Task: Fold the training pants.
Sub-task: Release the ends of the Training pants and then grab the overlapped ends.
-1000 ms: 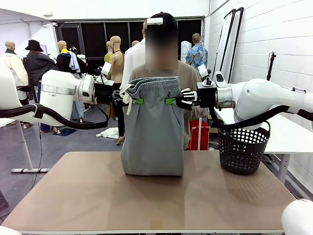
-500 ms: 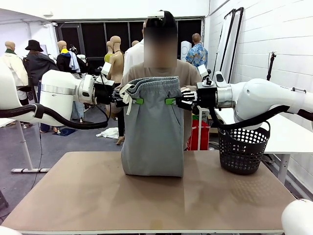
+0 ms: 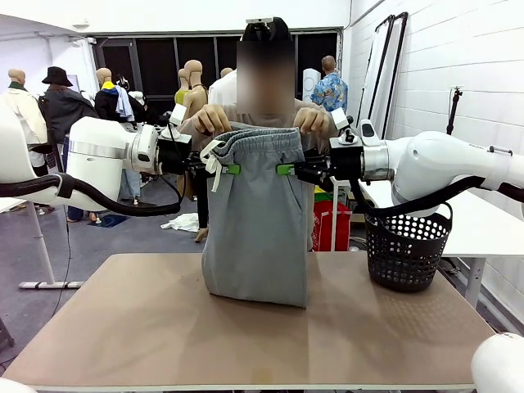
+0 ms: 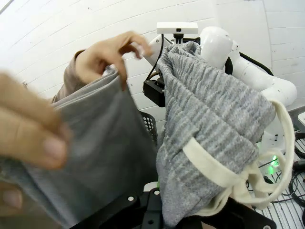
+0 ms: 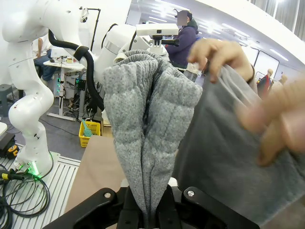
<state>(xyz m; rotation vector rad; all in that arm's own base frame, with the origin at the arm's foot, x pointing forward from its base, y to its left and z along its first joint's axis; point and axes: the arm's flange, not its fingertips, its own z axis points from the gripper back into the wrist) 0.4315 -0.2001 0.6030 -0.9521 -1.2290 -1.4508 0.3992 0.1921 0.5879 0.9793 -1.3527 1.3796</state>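
At frame centre, the light grey soft jersey training pants [image 3: 255, 225] hang to the beige table [image 3: 131, 327], waistband clamped by the left end effector [image 3: 232, 169] and right end effector [image 3: 284, 169]; a person's hands [image 3: 211, 119] hold its top.

We found the front view bright and even, lit from overhead, so the light grey jersey training pants [image 3: 255, 221] cast only a faint, soft shadow on the light brown tabletop [image 3: 123, 327], which carried a pale sheen near its front edge. In the left wrist view the person's big near hand [image 4: 28, 129] was smeared and out of focus, the knit beside it was crisp, and the seams of the white block wall [image 4: 47, 43] bowed. In the right wrist view the person's other hand [image 5: 276, 119] was equally blurred.
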